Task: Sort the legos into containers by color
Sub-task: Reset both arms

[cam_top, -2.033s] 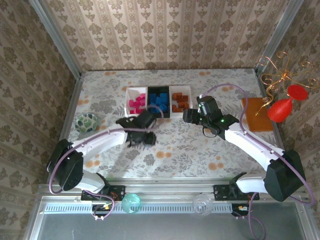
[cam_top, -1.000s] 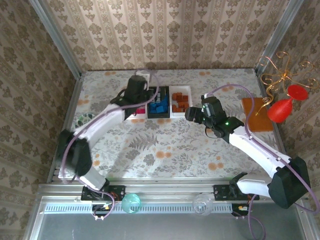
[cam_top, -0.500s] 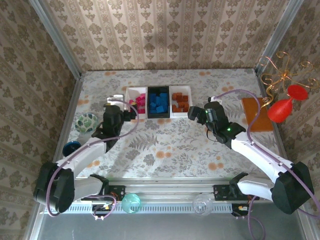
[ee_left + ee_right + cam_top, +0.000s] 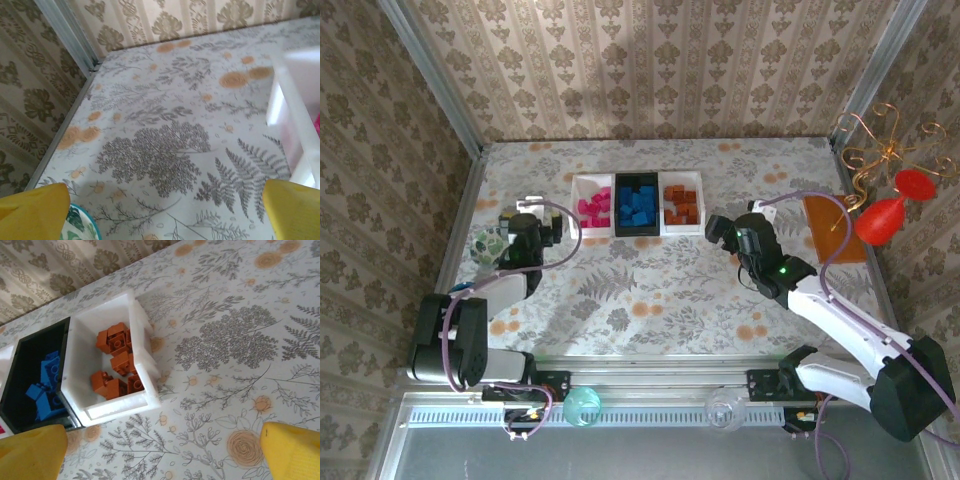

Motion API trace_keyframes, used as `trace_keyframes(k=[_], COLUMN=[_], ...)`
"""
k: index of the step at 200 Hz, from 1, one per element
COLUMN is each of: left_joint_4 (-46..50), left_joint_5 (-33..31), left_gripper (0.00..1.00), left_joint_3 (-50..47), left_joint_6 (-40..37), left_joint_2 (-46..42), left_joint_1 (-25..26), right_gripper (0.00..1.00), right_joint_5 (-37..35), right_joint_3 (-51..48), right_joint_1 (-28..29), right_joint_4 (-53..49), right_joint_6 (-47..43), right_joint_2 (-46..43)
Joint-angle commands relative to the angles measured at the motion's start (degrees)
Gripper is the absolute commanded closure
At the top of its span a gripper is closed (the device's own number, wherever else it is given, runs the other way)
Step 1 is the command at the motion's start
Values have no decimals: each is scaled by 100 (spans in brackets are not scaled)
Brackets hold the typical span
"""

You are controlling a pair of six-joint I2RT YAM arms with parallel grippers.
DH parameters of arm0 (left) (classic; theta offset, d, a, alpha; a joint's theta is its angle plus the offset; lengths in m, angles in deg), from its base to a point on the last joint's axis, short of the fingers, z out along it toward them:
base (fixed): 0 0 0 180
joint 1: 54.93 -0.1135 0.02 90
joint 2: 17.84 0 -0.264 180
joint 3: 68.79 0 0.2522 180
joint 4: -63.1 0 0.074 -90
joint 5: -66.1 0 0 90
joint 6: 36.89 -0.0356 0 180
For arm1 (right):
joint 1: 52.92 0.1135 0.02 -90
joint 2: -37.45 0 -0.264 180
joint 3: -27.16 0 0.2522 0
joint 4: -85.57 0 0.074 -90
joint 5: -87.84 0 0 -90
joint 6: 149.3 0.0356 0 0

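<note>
Three joined containers [image 4: 640, 178] sit at the back middle of the table. The left white one holds pink legos [image 4: 592, 207], the black one blue legos [image 4: 637, 205], the right white one orange-brown legos [image 4: 682, 205]. My left gripper [image 4: 530, 222] hangs open and empty left of the trays, beside the bowl; its yellow fingertips [image 4: 32, 210] frame bare tablecloth, with the white tray's wall [image 4: 295, 105] at the right. My right gripper [image 4: 720, 228] is open and empty, just right of and nearer than the orange legos' tray [image 4: 145, 365]. The orange legos [image 4: 117, 365] and blue legos [image 4: 45, 385] lie inside their trays.
A small patterned bowl [image 4: 488, 245] stands at the left, partly behind my left wrist; its rim [image 4: 77, 227] shows by my left finger. An orange-brown board [image 4: 835, 228] and a red ornament [image 4: 885, 215] stand at the right edge. Papered walls close three sides.
My left arm swung away from the trays to the left, beside the bowl. My right gripper opened fully and drew back to the right from the orange tray.
</note>
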Motion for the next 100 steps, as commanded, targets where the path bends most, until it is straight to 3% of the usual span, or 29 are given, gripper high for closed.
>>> trace_keyframes(k=[1,31,39,52,63,68,83,100], left_joint_4=[-289,-662,-820,-1146,-1527,-1534,-1677,-2633], left_joint_5=[211,500,970,1210,1370,1402,1966,2281], left_gripper=[0,0,0,0,0,0,0,0], left_joint_3=[5,-367,-429,-504,-617,-607,-680,-851], left_joint_6=[-372,-260,-319,-462,-504,-405,-139,-87], left_joint_2=[-81,277,297,467,607,614,731,1222], left_joint_1=[-53,-224,-319,-332,-395,-458,-804,-985], right_gripper=[0,0,0,0,7,0,0,0], right_joint_5=[-418,-564,-573,-582,-571,-546,-577,-828], right_joint_3=[-2,2,4,-6,-6,-13,-48,-42], right_joint_1=[-40,-68,-84,-132,-195,-227,-310,-408], right_joint_4=[159,151,155,203,259,297,518,664], right_joint_6=[-97,-136,-139,-164,-186,-228,-538,-887], right_joint_2=[-131,-105,-105,-81,-32,2,116,217])
